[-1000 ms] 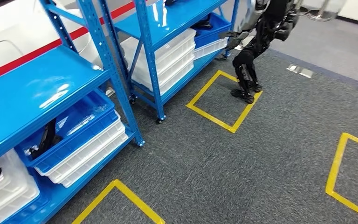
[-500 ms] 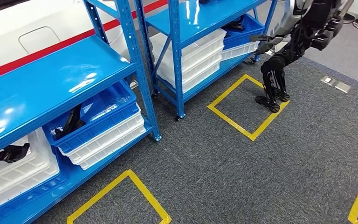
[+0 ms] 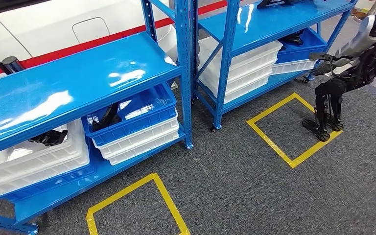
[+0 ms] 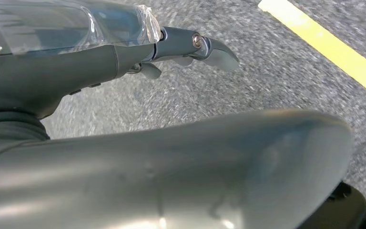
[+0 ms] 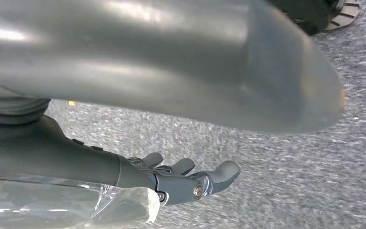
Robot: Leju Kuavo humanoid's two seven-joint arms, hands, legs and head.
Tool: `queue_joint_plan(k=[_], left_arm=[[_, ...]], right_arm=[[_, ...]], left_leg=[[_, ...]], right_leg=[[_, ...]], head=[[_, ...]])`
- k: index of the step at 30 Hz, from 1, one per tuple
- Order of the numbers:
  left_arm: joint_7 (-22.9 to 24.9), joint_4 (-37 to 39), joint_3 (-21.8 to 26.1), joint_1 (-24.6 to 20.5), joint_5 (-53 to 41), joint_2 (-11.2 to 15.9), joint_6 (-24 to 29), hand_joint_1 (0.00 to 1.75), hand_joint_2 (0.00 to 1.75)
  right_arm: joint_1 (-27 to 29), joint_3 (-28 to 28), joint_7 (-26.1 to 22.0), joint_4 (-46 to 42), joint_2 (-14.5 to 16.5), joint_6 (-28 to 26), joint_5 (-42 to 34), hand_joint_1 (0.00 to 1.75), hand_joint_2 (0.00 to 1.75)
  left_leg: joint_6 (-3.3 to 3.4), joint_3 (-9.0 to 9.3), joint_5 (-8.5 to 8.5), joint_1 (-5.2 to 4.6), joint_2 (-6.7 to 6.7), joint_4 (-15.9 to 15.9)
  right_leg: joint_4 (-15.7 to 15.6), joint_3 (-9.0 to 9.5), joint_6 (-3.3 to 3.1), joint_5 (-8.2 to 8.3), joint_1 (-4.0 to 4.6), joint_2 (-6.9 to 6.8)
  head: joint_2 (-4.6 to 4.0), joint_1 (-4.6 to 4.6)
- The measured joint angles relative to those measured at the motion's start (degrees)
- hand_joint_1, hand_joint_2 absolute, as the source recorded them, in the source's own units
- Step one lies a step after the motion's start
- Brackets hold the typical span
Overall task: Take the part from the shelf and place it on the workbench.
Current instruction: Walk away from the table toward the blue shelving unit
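Both hands hang over grey speckled carpet (image 3: 254, 191). Left hand (image 4: 171, 47): thick grey thumb and darker fingers extended, slightly apart, nothing held. Right hand (image 5: 181, 179): fingers loosely extended and spread, empty.

Nearest on the floor, a yellow tape square (image 3: 132, 205) sits just in front of the near blue steel shelf rack (image 3: 78, 83). Glossy blue upper deck, bare. Below it, left, a stack of white plastic crates (image 3: 34, 161) with a black part (image 3: 49, 138) lying on top. Right of these, a blue plastic bin (image 3: 137, 115) on two white crates (image 3: 137, 142); inside the bin lies another black angular part (image 3: 106, 116), leaning on its left side. Which part is the task's, cannot tell.

Further off, a second yellow tape square (image 3: 291, 129) in front of a second blue rack (image 3: 269, 24) holding stacked white crates (image 3: 240, 66). Another humanoid robot (image 3: 345, 73) stands on that square's far corner, arm reaching toward the rack. Behind the racks, a white car body with a red stripe (image 3: 63, 29).
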Motion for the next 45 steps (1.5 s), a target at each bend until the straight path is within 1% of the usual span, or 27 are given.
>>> queue_joint_plan(k=[2,4,6,7,9,10,12,14,16,18,20,22,24,26,28,30,31,32,33,34,36,37,38,40,41,43,45], left_arm=[[-0.02,-0.01,-0.01,0.21,0.0,-0.02,-0.04,0.0,0.0],[-0.02,-0.01,-0.02,0.39,0.03,-0.1,-0.17,0.0,0.0],[-0.02,-0.01,-0.02,0.16,0.08,-0.17,-0.26,0.0,0.0],[-0.02,-0.01,-0.01,0.01,0.1,-0.19,-0.3,0.0,0.0],[-0.02,-0.01,-0.01,0.01,0.1,-0.24,-0.35,0.0,0.0],[-0.01,-0.01,-0.02,0.13,0.08,-0.27,-0.38,0.0,0.0],[0.01,-0.01,-0.02,0.25,-0.02,-0.3,-0.4,0.0,0.0],[0.08,-0.01,-0.02,0.11,-0.13,-0.32,-0.4,0.0,0.0],[0.21,-0.01,-0.02,0.02,-0.21,-0.34,-0.43,0.0,0.0],[0.39,0.0,-0.03,0.13,-0.33,-0.37,-0.45,0.0,0.0],[0.51,0.01,-0.04,0.18,-0.45,-0.43,-0.46,0.0,0.0],[0.51,0.01,-0.03,-0.06,-0.51,-0.5,-0.44,0.0,0.0],[0.51,0.01,-0.02,-0.24,-0.52,-0.55,-0.42,0.0,0.0],[0.51,0.01,-0.02,-0.1,-0.53,-0.6,-0.43,0.0,0.0],[0.49,0.01,-0.02,0.02,-0.55,-0.64,-0.44,0.0,0.0],[0.4,0.01,-0.02,-0.08,-0.57,-0.66,-0.44,0.0,0.87],[0.33,0.01,-0.02,-0.07,-0.57,-0.66,-0.45,0.0,1.31],[0.26,0.01,-0.03,0.0,-0.57,-0.66,-0.46,0.0,1.75],[0.19,0.01,-0.03,0.15,-0.57,-0.67,-0.49,0.0,1.75],[0.15,0.01,-0.05,0.27,-0.57,-0.7,-0.55,0.0,1.75],[0.16,0.01,-0.08,0.16,-0.56,-0.79,-0.65,0.0,1.75],[0.26,0.01,-0.09,-0.03,-0.55,-0.83,-0.69,0.0,1.75],[0.38,0.01,-0.09,-0.19,-0.54,-0.84,-0.7,0.0,1.75],[0.64,0.01,-0.1,-0.16,-0.56,-0.9,-0.95,0.0,1.75],[0.68,0.01,-0.1,0.0,-0.66,-0.93,-1.12,0.0,1.75],[0.68,0.01,-0.01,0.46,-1.21,-0.97,-1.47,0.0,1.75],[0.57,0.01,0.49,1.11,-2.38,-1.01,-1.85,0.0,1.75]], right_arm=[[-0.15,0.01,-0.01,-0.01,0.13,-0.01,0.01,0.0,0.0],[-0.27,0.01,-0.01,-0.03,0.23,-0.01,0.03,0.0,0.0],[-0.22,0.0,-0.02,-0.04,0.2,-0.02,0.07,0.0,0.0],[-0.12,-0.01,-0.02,-0.04,0.16,-0.02,0.09,0.0,0.0],[0.01,-0.01,-0.02,-0.04,0.13,-0.01,0.13,0.0,0.0],[0.0,-0.01,-0.02,-0.04,0.14,-0.01,0.14,0.0,0.0],[-0.07,0.0,-0.02,-0.04,0.24,0.0,0.15,0.0,0.0],[-0.17,0.0,-0.02,-0.05,0.33,-0.01,0.15,0.0,0.0],[-0.31,-0.01,-0.02,-0.06,0.37,-0.02,0.14,0.0,0.0],[-0.52,0.01,-0.02,-0.09,0.48,-0.01,0.13,0.0,0.0],[-0.63,0.01,-0.05,-0.11,0.58,-0.01,0.14,0.0,0.0],[-0.45,0.01,-0.08,-0.11,0.65,0.01,0.15,0.0,0.0],[-0.09,0.03,-0.05,-0.11,0.7,0.02,0.14,0.0,0.0],[0.1,0.04,-0.02,-0.11,0.7,0.02,0.13,0.0,0.0],[0.09,0.04,-0.02,-0.11,0.68,0.02,0.13,0.0,0.0],[0.07,0.03,-0.13,-0.11,0.69,0.02,0.01,0.0,0.0],[0.06,0.03,-0.26,-0.11,0.72,0.02,-0.08,0.0,0.0],[0.0,0.03,-0.38,-0.11,0.74,0.02,-0.2,0.0,0.0],[-0.09,0.03,-0.43,-0.11,0.81,0.02,-0.31,0.0,0.0],[-0.19,0.03,-0.31,-0.11,0.86,0.02,-0.37,0.0,0.0],[-0.2,0.02,0.37,-0.11,0.92,-0.01,-0.37,0.0,0.0],[-0.1,0.01,0.78,-0.11,0.89,-0.02,-0.29,0.0,0.44],[0.05,0.0,1.15,-0.11,0.88,-0.03,-0.23,0.0,0.87],[0.2,0.01,1.66,-0.11,0.88,-0.02,-0.18,0.0,1.75],[0.2,0.01,1.89,-0.11,0.94,-0.01,-0.17,0.0,1.75],[0.13,-0.2,2.26,-0.18,1.25,0.0,0.1,0.0,1.75],[0.11,-0.96,2.41,-0.4,1.6,-0.01,0.97,0.0,1.75]], left_leg=[[-0.5,-0.39,0.08,0.14,-0.92,0.03],[-0.89,-1.04,-0.65,0.19,1.26,1.38],[-1.31,-3.78,-3.64,0.15,5.07,7.23],[-1.48,-5.94,-5.54,0.18,6.09,11.5],[-1.55,-9.27,-7.61,0.28,6.48,17.92],[-1.43,-9.42,-7.1,0.25,6.53,18.09],[-0.78,-6.15,-3.6,-0.07,7.42,11.58],[0.19,-2.11,-0.79,-0.87,9.87,3.45],[0.76,-0.89,-0.34,-1.52,10.95,0.65],[1.03,-0.7,-0.1,-1.44,9.68,0.17],[1.46,-0.06,0.31,-1.01,8.35,-0.7],[1.85,0.31,0.52,-0.77,6.94,-1.07],[2.02,0.38,0.53,-0.75,5.19,-1.04],[1.96,0.55,0.48,-0.64,3.36,-0.97],[1.64,0.73,0.33,-0.44,1.68,-0.83],[1.03,0.54,0.09,-0.42,0.24,-0.48],[0.68,0.35,0.03,-0.4,-0.35,-0.4],[0.34,0.18,0.02,-0.32,-0.83,-0.36],[0.06,0.07,-0.01,-0.19,-0.88,-0.36],[-0.22,-0.15,-0.33,-0.17,0.18,0.12],[-0.78,-2.02,-2.66,-0.09,3.81,4.24],[-1.08,-3.86,-4.53,0.01,5.52,8.05],[-1.35,-6.01,-6.33,0.21,6.21,12.32],[-1.71,-8.77,-7.64,0.54,6.44,17.45],[-1.81,-8.49,-6.72,0.65,6.46,16.71],[-1.82,-4.69,-2.87,0.8,6.81,8.99],[-1.49,-1.14,-0.34,0.5,7.29,1.79]], right_leg=[[-0.18,0.04,-0.92,-0.08,0.24,-0.77],[-0.32,0.14,-1.71,0.05,0.35,-1.99],[-0.41,0.23,-2.29,0.01,0.59,-3.49],[-0.4,0.24,-2.49,-0.08,0.77,-4.33],[-0.39,0.28,-2.64,-0.28,1.08,-5.95],[-0.39,0.36,-2.67,-0.4,1.16,-6.71],[-0.41,0.74,-2.58,-0.68,1.27,-8.14],[-0.46,1.26,-2.29,-1.04,1.38,-9.42],[-0.59,1.6,-1.84,-1.33,1.41,-10.37],[-0.69,1.98,-1.29,-1.66,1.3,-10.93],[1.24,1.55,-0.84,-3.03,1.17,-8.53],[7.76,-1.56,-0.63,-6.24,1.08,-5.09],[14.59,-5.43,-0.49,-8.45,1.03,-4.15],[14.01,-6.03,-0.36,-6.38,0.94,-4.01],[6.41,-3.19,-0.24,-1.82,0.58,-2.22],[0.38,-0.79,-0.28,0.61,0.23,0.34],[-0.7,-0.4,-0.46,0.74,0.24,1.04],[-0.89,-0.31,-0.78,0.7,0.41,0.68],[-0.96,-0.27,-1.17,0.79,0.49,0.12],[-1.04,-0.23,-1.54,0.87,0.52,-0.32],[-1.17,-0.1,-2.19,0.94,0.48,-1.32],[-1.17,-0.04,-2.37,0.86,0.58,-1.83],[-1.16,-0.02,-2.51,0.77,0.66,-2.39],[-1.15,0.02,-2.54,0.62,0.73,-3.2],[-1.15,0.09,-2.51,0.53,0.71,-3.48],[-1.16,0.41,-2.27,0.31,0.66,-3.79],[-1.14,0.76,-1.75,-0.06,0.83,-3.91]], head=[[0.0,-0.02],[0.0,-0.11],[0.0,-0.28],[0.0,-0.37],[-0.01,-0.39],[-0.02,-0.39],[-0.01,-0.39],[-0.01,-0.38],[-0.02,-0.38],[0.0,-0.41],[0.0,-0.32],[-0.01,-0.18],[-0.01,-0.13],[0.0,-0.11],[0.0,-0.09],[0.0,-0.14],[0.0,-0.16],[0.0,-0.18],[0.0,-0.17],[-0.01,-0.22],[-0.01,-0.42],[-0.01,-0.52],[-0.01,-0.57],[-0.01,-0.57],[-0.01,-0.58],[-0.01,-0.59],[-0.01,-0.57]])
